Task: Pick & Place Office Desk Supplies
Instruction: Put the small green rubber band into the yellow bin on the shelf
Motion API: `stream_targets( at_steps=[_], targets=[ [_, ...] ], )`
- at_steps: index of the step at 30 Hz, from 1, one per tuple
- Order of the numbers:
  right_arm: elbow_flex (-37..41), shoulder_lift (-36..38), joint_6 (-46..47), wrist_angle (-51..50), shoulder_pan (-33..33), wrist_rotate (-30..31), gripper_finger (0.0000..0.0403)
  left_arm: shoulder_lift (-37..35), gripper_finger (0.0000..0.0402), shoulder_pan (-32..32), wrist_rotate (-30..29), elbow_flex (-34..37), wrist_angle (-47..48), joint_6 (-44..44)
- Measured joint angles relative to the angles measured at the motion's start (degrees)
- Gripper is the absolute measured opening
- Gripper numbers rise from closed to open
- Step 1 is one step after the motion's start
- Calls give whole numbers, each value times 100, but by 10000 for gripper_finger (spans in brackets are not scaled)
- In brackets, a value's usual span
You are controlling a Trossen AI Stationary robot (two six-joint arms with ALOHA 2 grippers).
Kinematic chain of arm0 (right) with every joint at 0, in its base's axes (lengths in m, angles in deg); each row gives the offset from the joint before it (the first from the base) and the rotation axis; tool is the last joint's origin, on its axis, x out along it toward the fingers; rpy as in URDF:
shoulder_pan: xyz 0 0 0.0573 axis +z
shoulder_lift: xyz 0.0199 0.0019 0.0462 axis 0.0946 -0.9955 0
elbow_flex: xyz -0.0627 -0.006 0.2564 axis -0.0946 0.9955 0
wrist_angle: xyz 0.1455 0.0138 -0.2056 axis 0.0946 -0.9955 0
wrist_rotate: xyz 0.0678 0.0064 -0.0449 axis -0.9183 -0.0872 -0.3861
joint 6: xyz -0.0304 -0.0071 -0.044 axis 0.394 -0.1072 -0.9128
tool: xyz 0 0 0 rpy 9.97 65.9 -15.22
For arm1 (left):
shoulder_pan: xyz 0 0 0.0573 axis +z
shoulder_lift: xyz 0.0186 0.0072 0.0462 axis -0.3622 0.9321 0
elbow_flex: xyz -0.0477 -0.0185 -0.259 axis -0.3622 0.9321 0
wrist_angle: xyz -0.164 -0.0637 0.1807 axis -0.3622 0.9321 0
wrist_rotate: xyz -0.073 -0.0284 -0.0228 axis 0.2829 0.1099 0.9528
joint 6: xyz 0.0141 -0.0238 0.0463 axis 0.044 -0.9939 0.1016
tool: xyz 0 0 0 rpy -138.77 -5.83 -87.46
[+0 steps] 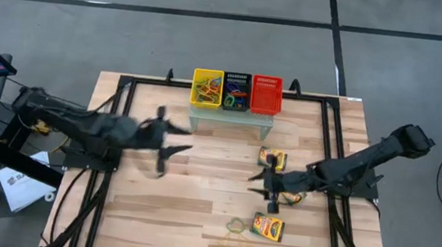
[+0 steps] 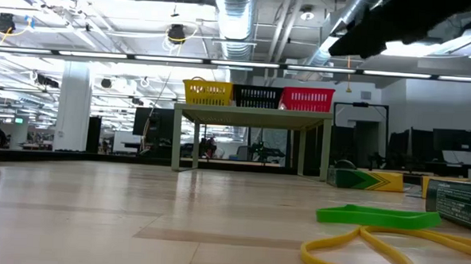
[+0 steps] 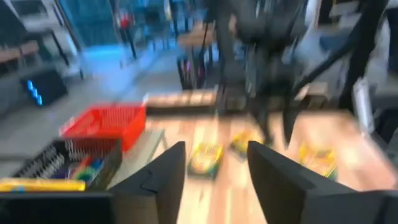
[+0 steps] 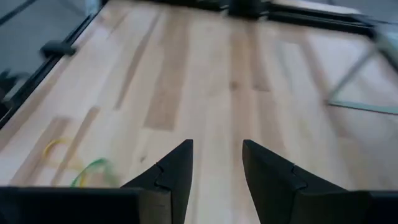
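Note:
Three yellow-and-green crayon boxes lie flat on the wooden table: one [image 1: 272, 158] mid-right, one [image 1: 292, 198] partly under my right arm, one [image 1: 268, 226] nearer the front. A green rubber band [image 1: 237, 223] and a yellow one [image 1: 233, 238] lie beside the front box. More bands fill the yellow basket [image 1: 206, 89] and the black basket [image 1: 236, 93]. My left gripper [image 1: 171, 147] hangs open and empty left of centre. My right gripper [image 1: 267, 190] stands open and empty among the boxes, over bare wood in its wrist view [image 4: 216, 146].
The yellow, black and red [image 1: 266, 94] baskets stand in a row on a small raised shelf [image 1: 229, 121] at the table's far middle. A dark metal frame [image 1: 126, 89] runs along the table's sides. Bare wood stretches across the front left.

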Motion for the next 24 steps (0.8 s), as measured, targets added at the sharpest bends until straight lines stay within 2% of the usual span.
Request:
stream_targets(
  at_steps=[7, 13, 16, 19, 24],
  targets=[
    [7, -549, -57, 350, 590, -184, 136, -640, 87, -2346, -2231, 255, -58, -3],
    [7, -797, 324, 719, 761, -223, 144, -763, 25, -3564, -3627, 1000, -67, -461],
    [-54, -968, 388, 718, 722, -215, 161, -763, 4, -3939, -3855, 1459, -88, -950],
    [-205, -1268, 379, 640, 691, -233, 180, -761, 4, -4277, -3913, 1973, -431, -1317],
    [-672, -1997, 31, 505, 618, -276, 198, -942, 1, -4743, -4056, 2681, -1348, -1184]
  ],
)
